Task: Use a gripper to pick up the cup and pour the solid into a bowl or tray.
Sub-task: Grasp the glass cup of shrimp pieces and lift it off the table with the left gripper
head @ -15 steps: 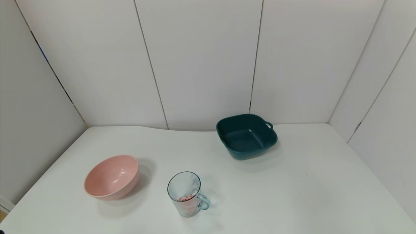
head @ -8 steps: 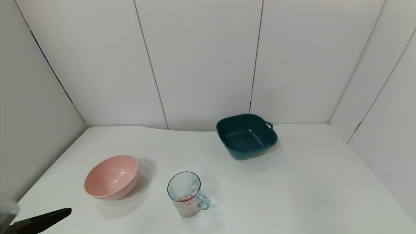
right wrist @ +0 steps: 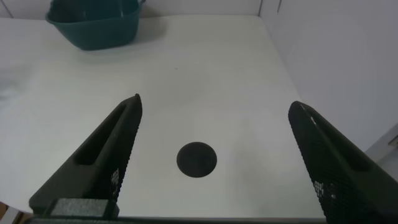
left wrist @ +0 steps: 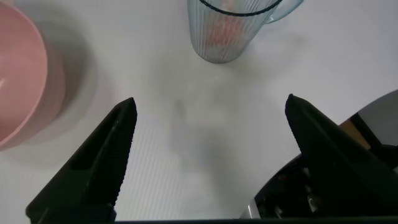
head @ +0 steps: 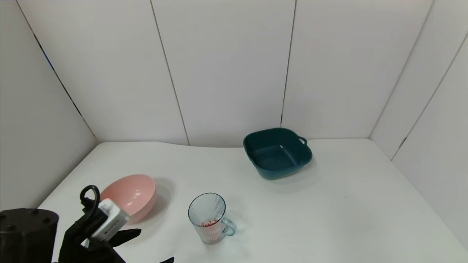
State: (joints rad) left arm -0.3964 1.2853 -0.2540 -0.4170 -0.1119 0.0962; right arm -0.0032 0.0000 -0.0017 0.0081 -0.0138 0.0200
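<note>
White table; cup ahead of spread left hand, apart.

The left gripper has come down into the head view at the table's near-left corner. Its fingers are spread wide.

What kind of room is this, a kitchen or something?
More likely a robot test booth: a bare white table boxed in by plain white panels, holding only a cup, a pink bowl and a teal tray.

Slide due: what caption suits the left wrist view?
Left gripper open, facing the cup of solid, bowl beside.
</note>
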